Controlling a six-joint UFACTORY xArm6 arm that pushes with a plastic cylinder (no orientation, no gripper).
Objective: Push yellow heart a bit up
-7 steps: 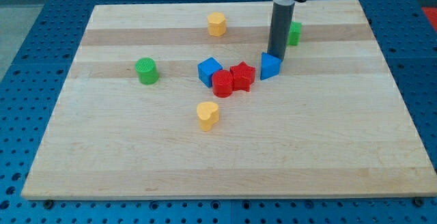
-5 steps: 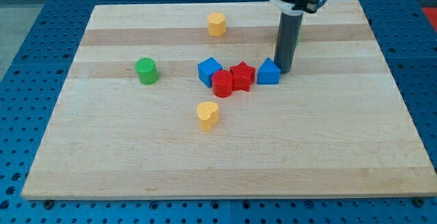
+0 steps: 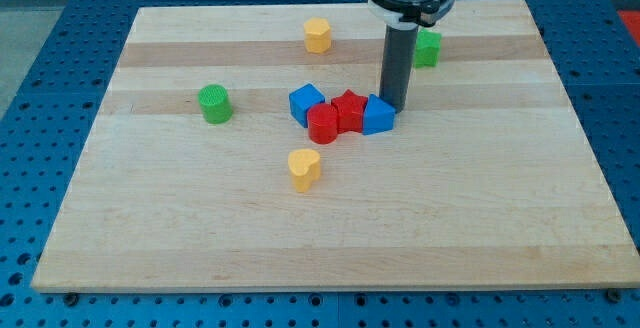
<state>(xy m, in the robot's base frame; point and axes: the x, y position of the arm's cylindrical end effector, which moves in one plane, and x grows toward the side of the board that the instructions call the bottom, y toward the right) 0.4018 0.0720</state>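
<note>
Currently my tip (image 3: 391, 107) touches the blue block (image 3: 377, 116), jammed against the red star (image 3: 348, 110). No pincer here, just a rod. Your yellow heart (image 3: 304, 168) sits apart, lower-left of the tip, untouched.

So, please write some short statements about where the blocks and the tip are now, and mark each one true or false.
1. My tip touches the yellow heart. False: it is at the blue block, far from the heart.
2. The red star sits between the red cylinder and that blue block. True.
3. The green cylinder lies at the view's right. False: view's left.
4. The yellow heart stands alone below the cluster. True.
</note>
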